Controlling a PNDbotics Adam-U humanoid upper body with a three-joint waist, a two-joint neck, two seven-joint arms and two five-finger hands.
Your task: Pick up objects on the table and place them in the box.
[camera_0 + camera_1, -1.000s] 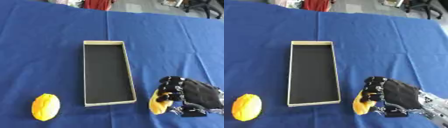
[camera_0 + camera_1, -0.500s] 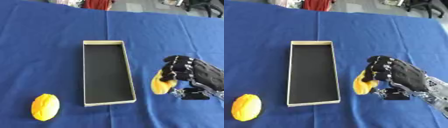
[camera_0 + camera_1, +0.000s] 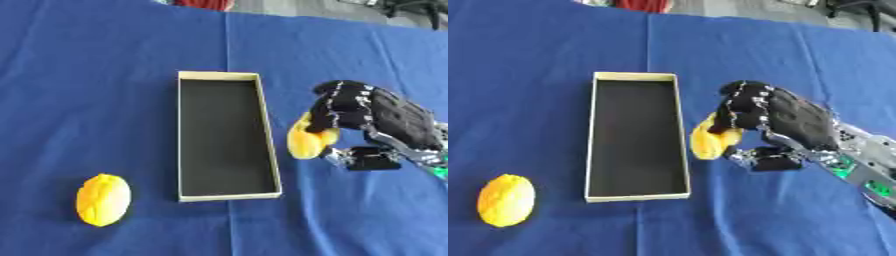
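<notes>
Blue table: one box, two yellow fruits; right hand fingers grip one.

2 yellow fruits, 1 box, and 1 hand show.

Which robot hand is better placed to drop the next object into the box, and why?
The right robot hand: its fingers already curl round a yellow object right beside the box. The left hand shows in neither view.
</notes>
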